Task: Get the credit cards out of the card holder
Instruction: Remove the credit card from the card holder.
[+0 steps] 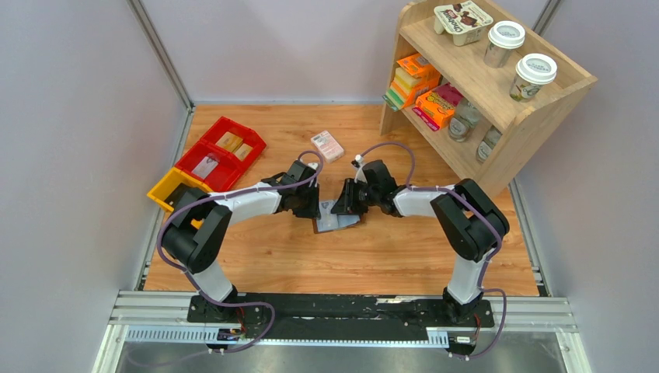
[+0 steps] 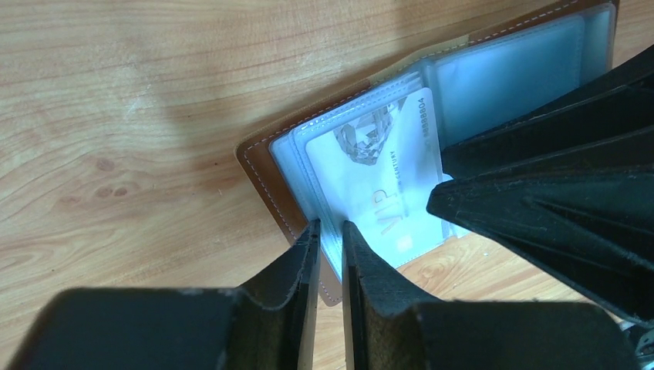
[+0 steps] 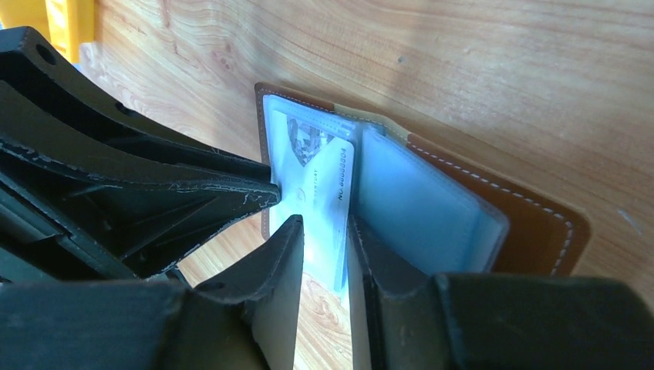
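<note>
Brown leather: the card holder (image 1: pixel 338 220) lies open and flat about mid-table (image 1: pixel 404 256), a little toward the near edge, between your two arms.
Card: a pale credit card (image 2: pixel 385 169) marked VIP sits in the clear pockets (image 2: pixel 501 77). One end lies free toward the holder's middle.
Left pincer (image 2: pixel 330 235): nearly pressed together, and it looks to be pinching the holder's edge just beside the card. Treat it as your anchor and hold it low and steady.
Right pincer (image 3: pixel 324 231): its fingers stand narrowly apart on either side of the card's free end. You cannot tell whether the pads touch it.
Doing it well: grip the card alone, not the clear leaf beside it. Then draw it along its own length, out of the pocket mouth and flat to the wood.
Risk: if you catch a pocket leaf with the card, the whole holder will likely lift.
Edges: the two pincers nearly touch, so a sideways swing has no room.
Open room: bare wood lies toward the near edge and the right. The patterned box (image 1: pixel 327 145), red bins (image 1: pixel 221 151) and shelf (image 1: pixel 482 85) are well apart.
</note>
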Action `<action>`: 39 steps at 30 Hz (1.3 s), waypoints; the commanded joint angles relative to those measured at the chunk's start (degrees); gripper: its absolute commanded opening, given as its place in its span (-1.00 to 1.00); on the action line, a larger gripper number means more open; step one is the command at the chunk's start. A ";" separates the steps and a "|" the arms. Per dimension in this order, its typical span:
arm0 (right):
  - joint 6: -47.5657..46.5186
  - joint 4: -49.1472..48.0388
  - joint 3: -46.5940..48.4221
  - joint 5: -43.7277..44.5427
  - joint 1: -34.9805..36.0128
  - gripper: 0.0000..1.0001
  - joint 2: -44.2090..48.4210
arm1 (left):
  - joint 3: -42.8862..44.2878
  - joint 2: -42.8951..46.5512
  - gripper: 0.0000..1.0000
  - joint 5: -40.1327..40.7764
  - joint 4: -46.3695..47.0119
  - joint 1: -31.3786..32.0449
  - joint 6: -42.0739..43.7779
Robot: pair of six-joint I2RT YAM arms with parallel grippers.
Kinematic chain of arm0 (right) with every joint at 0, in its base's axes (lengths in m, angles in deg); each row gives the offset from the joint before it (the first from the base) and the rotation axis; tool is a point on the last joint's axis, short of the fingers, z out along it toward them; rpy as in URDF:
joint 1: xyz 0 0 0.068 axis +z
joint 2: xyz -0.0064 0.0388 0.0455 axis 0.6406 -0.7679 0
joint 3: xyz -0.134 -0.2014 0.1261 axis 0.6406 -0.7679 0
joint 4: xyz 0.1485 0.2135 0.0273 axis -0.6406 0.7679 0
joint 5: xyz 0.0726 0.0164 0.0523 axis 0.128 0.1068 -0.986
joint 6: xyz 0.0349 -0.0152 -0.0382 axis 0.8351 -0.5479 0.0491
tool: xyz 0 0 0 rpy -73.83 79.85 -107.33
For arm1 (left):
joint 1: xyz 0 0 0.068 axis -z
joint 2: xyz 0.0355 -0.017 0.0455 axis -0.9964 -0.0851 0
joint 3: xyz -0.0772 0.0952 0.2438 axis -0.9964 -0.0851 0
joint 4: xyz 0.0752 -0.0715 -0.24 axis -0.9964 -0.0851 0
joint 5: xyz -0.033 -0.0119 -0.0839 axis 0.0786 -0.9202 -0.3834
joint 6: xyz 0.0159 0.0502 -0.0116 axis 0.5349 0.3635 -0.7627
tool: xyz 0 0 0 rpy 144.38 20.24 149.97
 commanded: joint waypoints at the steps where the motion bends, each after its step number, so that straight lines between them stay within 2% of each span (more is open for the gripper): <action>1: 2.58 -8.26 -1.80 -7.00 -0.24 -0.48 2.29 | -3.75 -3.49 -0.57 3.19 -7.03 0.16 0.87; 6: 4.34 -13.10 -3.30 -9.55 -0.69 -0.53 3.69 | -3.66 -3.93 -0.59 3.45 -7.38 0.16 0.96; 14: 4.78 -14.78 -3.91 -10.96 -0.69 -0.67 3.61 | -3.40 -4.46 -0.60 3.63 -7.82 0.07 1.22; 18: 4.78 -15.65 -4.35 -11.66 -0.69 -0.83 3.52 | -3.14 -4.72 -0.60 3.80 -8.26 0.07 1.22; 21: 5.05 -16.71 -4.00 -13.24 -0.69 -0.87 2.65 | -3.22 -4.72 -0.60 3.71 -8.18 0.16 1.31; 27: 6.19 -18.56 -2.25 -15.79 -0.33 -0.77 -0.96 | -3.14 -4.46 -0.64 2.84 -7.47 0.16 1.84; 39: 4.78 -15.04 1.54 -16.32 1.16 -0.49 -5.36 | -3.49 -3.49 -0.64 2.48 -6.94 0.24 2.28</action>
